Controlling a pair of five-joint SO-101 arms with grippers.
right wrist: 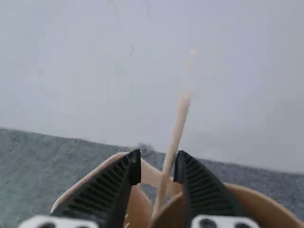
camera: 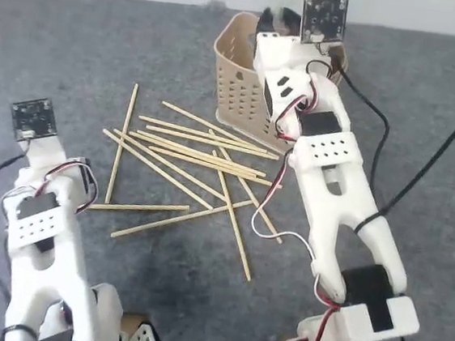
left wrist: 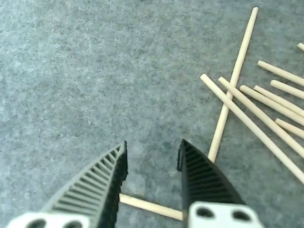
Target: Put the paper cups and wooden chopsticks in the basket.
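The right gripper [right wrist: 156, 159] hangs directly over the basket [camera: 235, 98], jaws narrowly parted. One chopstick [right wrist: 173, 133] stands upright between them, seemingly loose, its lower end inside the basket. The remaining chopsticks [camera: 188, 154] lie scattered in front of the basket. The left gripper [left wrist: 152, 147], jaws moderately apart, hovers at the pile's end farthest from the basket and looks nearer to it; one stick [left wrist: 147, 206] lies crosswise beneath its jaws.
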